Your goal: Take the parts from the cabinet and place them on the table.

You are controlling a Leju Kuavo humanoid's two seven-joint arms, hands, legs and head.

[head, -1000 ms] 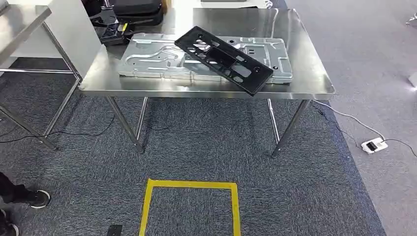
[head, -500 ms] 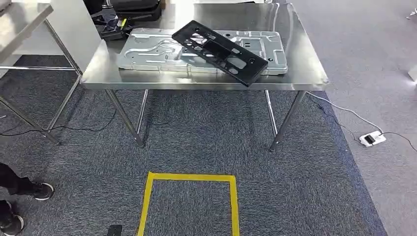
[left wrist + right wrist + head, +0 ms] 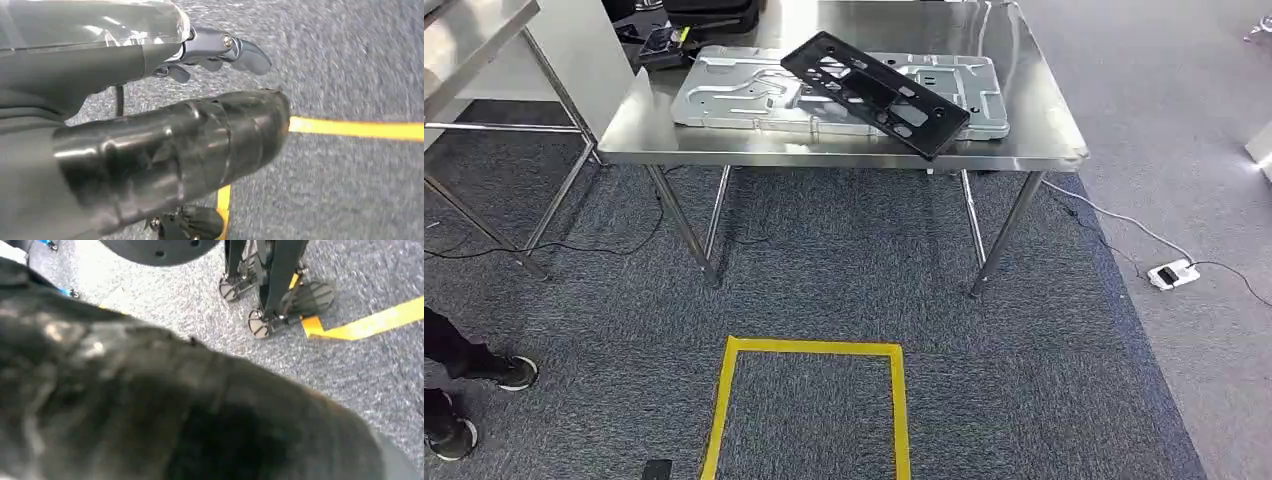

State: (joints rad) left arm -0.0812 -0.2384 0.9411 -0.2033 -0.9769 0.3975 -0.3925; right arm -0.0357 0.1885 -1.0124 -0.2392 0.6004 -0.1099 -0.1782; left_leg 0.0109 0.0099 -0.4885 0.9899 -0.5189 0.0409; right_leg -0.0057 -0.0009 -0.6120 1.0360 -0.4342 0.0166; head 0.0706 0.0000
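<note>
A black plastic frame part (image 3: 874,95) lies slanted on top of a large silver sheet-metal part (image 3: 724,95). Both rest on the steel table (image 3: 844,152) ahead of me in the head view. In the left wrist view my left hand (image 3: 200,130) hangs over the grey carpet, its fingers (image 3: 240,47) spread apart from the thick thumb, holding nothing. My right hand (image 3: 150,405) is a dark blurred mass close to the right wrist camera, above the carpet; how its fingers lie is hidden.
A yellow tape square (image 3: 809,348) marks the carpet in front of the table. A second steel table (image 3: 474,30) stands at the left. A person's shoes (image 3: 514,372) are at the left edge. A white power strip (image 3: 1169,273) with its cable lies right of the table.
The whole picture has shifted: the camera has moved, so the table and the tape square sit higher in the frame. The parts on the table have not moved.
</note>
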